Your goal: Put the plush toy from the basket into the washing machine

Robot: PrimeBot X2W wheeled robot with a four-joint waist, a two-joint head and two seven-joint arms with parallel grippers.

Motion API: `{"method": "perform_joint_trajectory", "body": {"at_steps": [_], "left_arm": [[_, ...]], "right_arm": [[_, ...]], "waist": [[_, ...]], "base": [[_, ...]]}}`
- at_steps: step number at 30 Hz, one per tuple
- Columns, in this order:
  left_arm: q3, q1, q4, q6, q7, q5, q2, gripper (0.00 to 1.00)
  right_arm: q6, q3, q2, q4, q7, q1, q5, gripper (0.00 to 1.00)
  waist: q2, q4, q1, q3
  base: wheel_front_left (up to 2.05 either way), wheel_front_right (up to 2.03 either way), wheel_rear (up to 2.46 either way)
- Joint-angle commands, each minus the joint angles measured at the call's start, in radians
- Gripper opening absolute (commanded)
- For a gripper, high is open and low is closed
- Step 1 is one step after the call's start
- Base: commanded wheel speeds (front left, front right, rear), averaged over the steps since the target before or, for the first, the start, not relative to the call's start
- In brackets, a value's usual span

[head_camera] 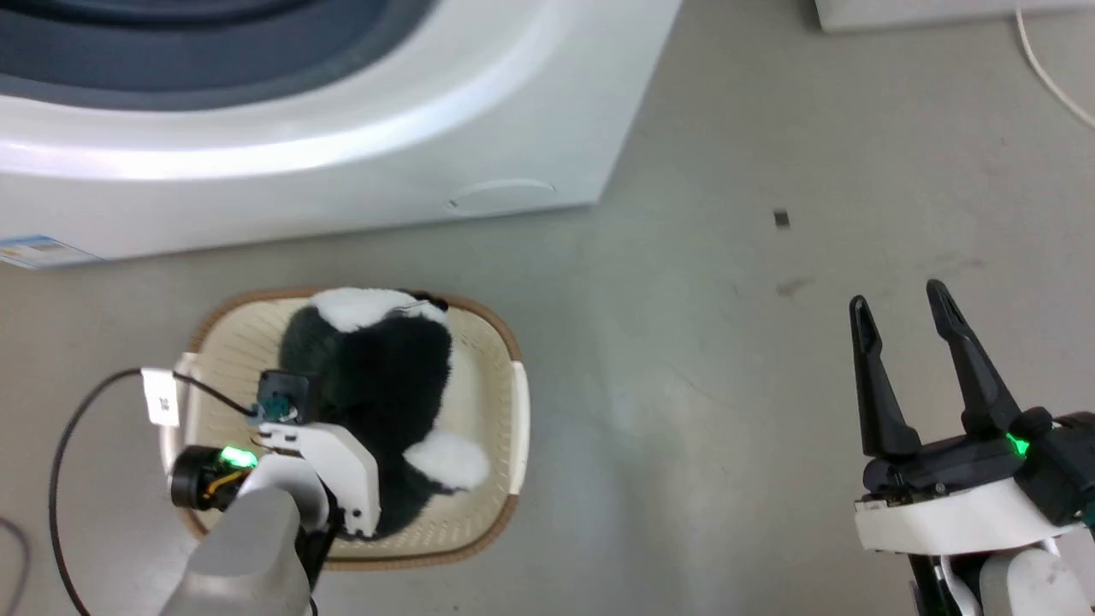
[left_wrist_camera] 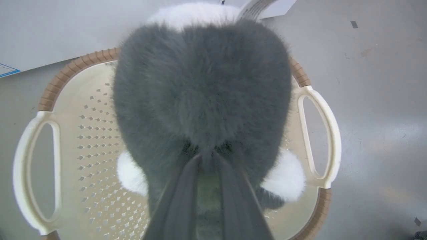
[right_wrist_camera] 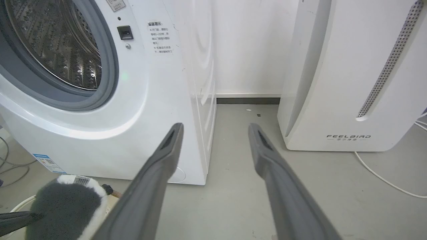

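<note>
The plush toy [head_camera: 376, 376] is being lifted out of the basket [head_camera: 505, 338] on the grey floor [head_camera: 727, 385], just in front of the washing machine [head_camera: 342, 154]. It is a fluffy black heap with a white patch at the end nearest the machine and a white tuft on either side at the other end. It hides most of the middle of the basket, so the perforated cream bottom shows only along the sides. The left gripper [left_wrist_camera: 206, 158] reaches over the basket from the end away from the machine. Its two dark fingers [left_wrist_camera: 180, 196] are drawn close together and their tips are sunk in the black fur, clenched on a strip of it. From the head view the fingers themselves are hidden under the pale wrist. The right gripper [head_camera: 897, 295] hangs well off to the side above bare floor, its fingers spread apart with nothing between them. They point towards the gap between the washing machine and the white FEELBIRD appliance [right_wrist_camera: 350, 83]. The machine's porthole stands uncovered, and the steel drum [right_wrist_camera: 56, 46] shows inside the grey gasket [right_wrist_camera: 110, 66]. A blue label [right_wrist_camera: 50, 163] sits low on its front. A white cable [right_wrist_camera: 383, 176] trails across the floor beside the other appliance.
</note>
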Motion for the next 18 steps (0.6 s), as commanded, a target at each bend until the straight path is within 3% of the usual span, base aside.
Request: {"method": "perform_joint_trajectory", "body": {"at_steps": [1,18], "left_arm": [[0.004,0.018,-0.018,-0.001,-0.010,-0.004,-0.003,0.00],[0.147,0.343,-0.573,0.019,-0.013,0.027,-0.033,0.00]], "right_arm": [[-0.001,-0.002,0.000,0.001,-0.005,0.012,-0.008,1.00],[-0.001,-0.010,0.000,0.007,-0.005,0.107,-0.038,1.00]], "waist": [[0.0000,0.038,0.0001,-0.052],[0.0000,0.113,0.0001,-0.244]], "base": [[0.00,0.00,0.00],[0.00,0.00,0.00]]}}
